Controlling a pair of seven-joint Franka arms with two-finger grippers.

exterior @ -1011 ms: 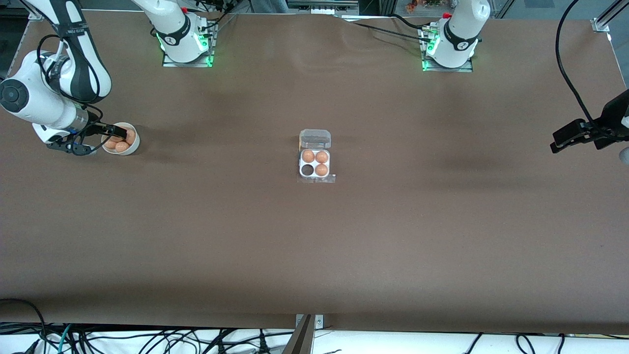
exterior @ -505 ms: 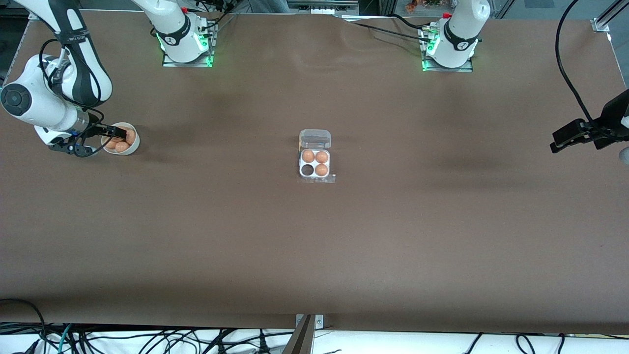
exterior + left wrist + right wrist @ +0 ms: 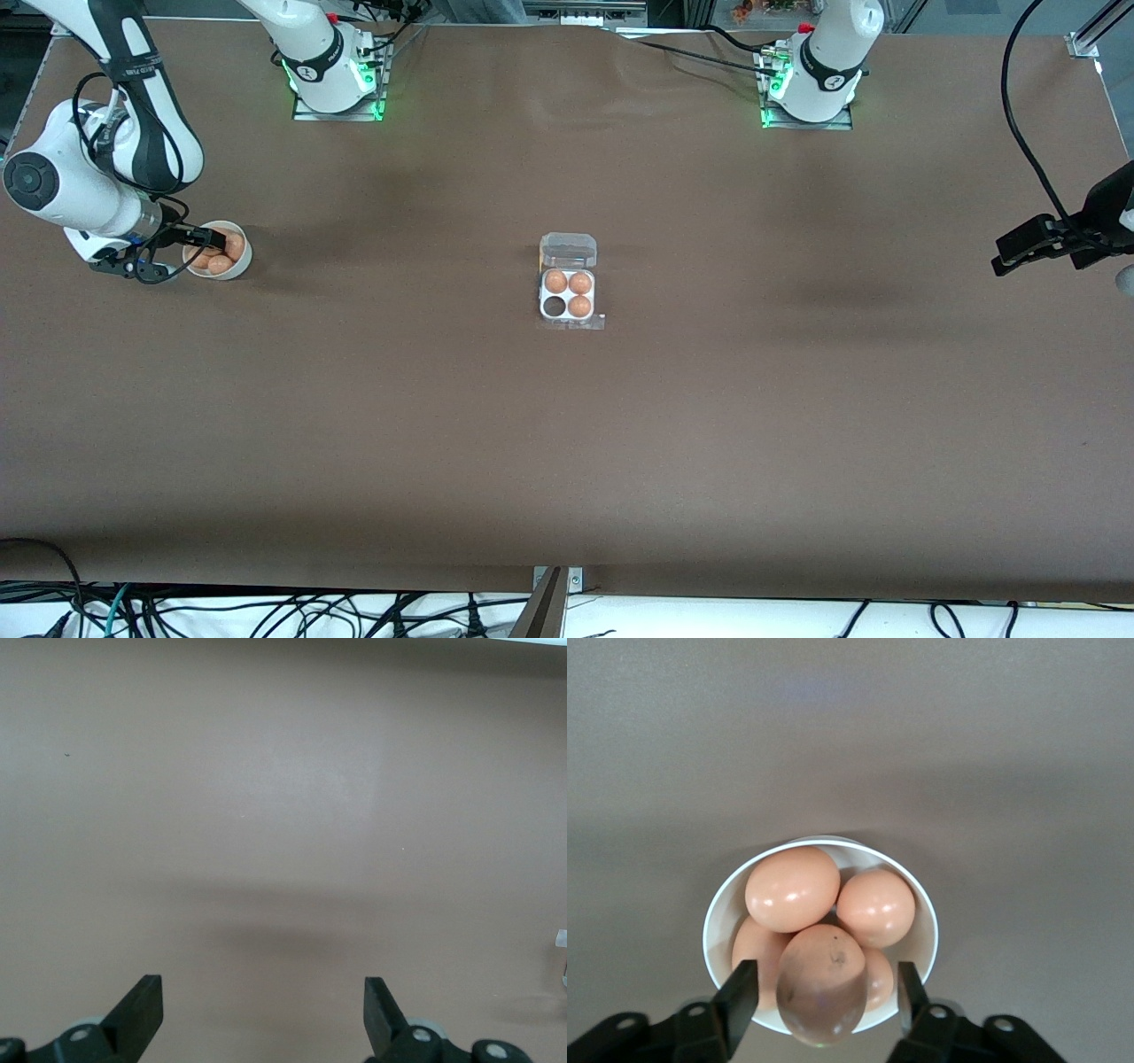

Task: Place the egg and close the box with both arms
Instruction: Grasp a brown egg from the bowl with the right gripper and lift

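Brown table (image 3: pixel 567 461), cables (image 3: pixel 266 611) along its camera-side edge.

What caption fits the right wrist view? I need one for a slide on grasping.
Right gripper straddling an egg above the white bowl of eggs, fingers not yet closed.

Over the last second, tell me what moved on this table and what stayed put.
Very little moved. The right arm's wrist shifted slightly above the table; its pincer stayed at the white bowl, around an egg in the right wrist view. The left pincer waits, open, at its end of the table. The box is unchanged: lid open, three eggs, one empty cell.
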